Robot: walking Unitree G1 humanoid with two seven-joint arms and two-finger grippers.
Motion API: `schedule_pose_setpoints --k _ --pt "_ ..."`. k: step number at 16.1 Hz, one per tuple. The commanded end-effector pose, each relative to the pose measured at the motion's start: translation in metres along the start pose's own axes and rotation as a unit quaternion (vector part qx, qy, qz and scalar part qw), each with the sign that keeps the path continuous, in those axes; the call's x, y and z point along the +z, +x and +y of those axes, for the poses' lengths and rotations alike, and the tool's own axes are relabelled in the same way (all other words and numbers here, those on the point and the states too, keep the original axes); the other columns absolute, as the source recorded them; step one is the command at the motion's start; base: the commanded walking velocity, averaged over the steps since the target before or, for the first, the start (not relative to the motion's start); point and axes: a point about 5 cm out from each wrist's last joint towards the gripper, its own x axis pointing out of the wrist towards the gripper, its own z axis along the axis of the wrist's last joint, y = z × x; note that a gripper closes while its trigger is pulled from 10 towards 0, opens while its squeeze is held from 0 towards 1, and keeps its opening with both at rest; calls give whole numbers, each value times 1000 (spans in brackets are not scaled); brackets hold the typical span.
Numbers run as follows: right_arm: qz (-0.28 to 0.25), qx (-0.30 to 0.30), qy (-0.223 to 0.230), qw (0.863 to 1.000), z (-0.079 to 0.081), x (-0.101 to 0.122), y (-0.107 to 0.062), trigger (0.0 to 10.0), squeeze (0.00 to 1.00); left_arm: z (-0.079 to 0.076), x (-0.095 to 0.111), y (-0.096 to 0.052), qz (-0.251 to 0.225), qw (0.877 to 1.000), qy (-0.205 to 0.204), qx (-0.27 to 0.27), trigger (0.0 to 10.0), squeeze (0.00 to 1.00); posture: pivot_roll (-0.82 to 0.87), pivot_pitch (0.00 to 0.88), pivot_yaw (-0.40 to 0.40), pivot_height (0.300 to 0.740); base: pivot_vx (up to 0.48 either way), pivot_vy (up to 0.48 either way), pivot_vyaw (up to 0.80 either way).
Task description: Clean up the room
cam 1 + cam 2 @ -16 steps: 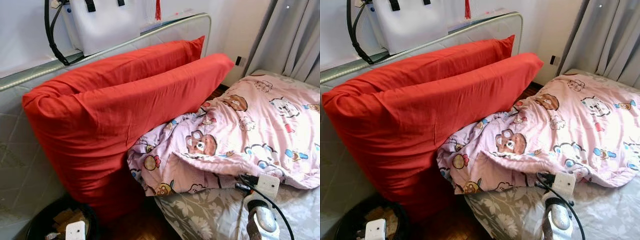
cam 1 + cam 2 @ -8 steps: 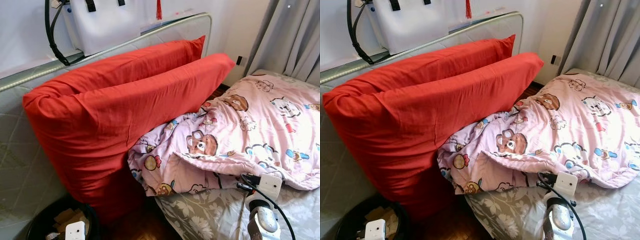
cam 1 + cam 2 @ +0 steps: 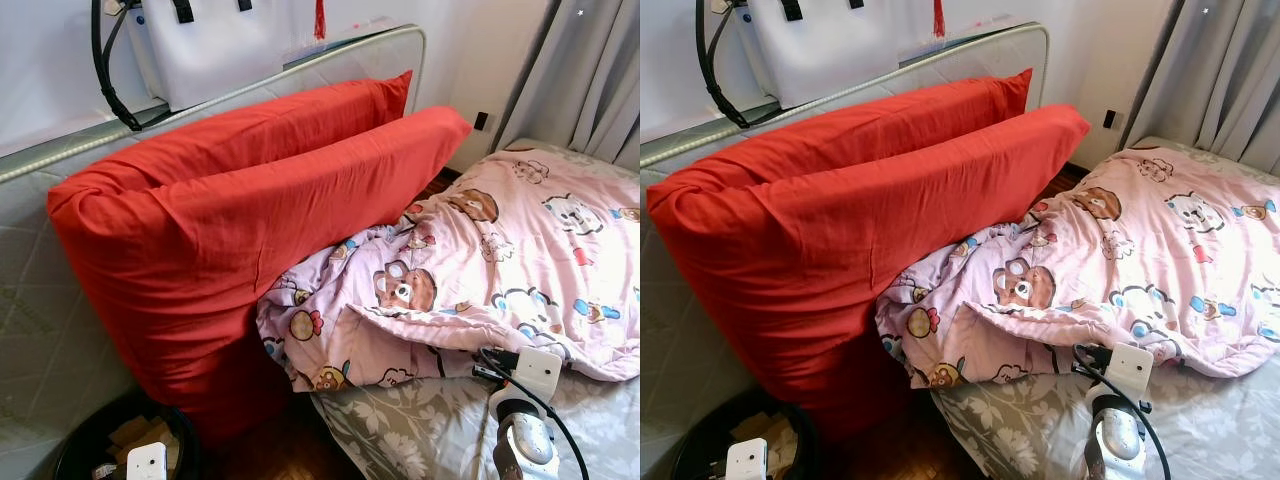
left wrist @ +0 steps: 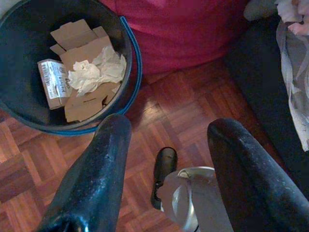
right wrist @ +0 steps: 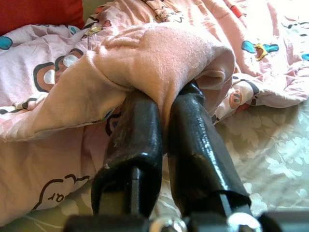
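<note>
A pink cartoon-print blanket [image 3: 500, 260] lies crumpled across the bed, its folded edge hanging toward the near side. My right gripper [image 5: 166, 96] is shut on that edge, the pink cloth bunched over both black fingers [image 5: 137, 125]. Its wrist [image 3: 530, 400] rises over the grey floral sheet [image 3: 420, 430] at the lower right. One long red cushion [image 3: 230, 220], folded over, leans upright against the padded headboard [image 3: 40, 300]. My left gripper [image 4: 171, 128] hangs open and empty above the wood floor [image 4: 193, 96], beside a black bin [image 4: 126, 72] with cardboard scraps and crumpled paper.
A white bag [image 3: 215, 40] with black straps hangs on the wall above the headboard. Grey curtains [image 3: 590, 70] close off the far right, with a wall socket [image 3: 481, 121] beside them. The bin [image 3: 90, 445] stands on the floor between the headboard and the bed.
</note>
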Motion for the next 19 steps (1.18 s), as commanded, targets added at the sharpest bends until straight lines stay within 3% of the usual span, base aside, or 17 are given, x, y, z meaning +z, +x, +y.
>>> schedule_pose_setpoints --k 1,11,19 --pt "-11 -1 -4 1000 -2 5 2 10000 0 0 -3 -1 10 1000 2 -2 10000 0 -50 0 24 740 -244 0 0" --pt "-13 5 -10 1000 2 8 4 10000 0 -7 -6 0 14 1000 -2 -5 10000 0 -45 0 16 740 -264 0 0" --pt "-47 0 -15 999 1 25 12 10000 0 -6 -6 0 15 1000 0 -8 10000 0 -48 0 17 740 -278 0 0"
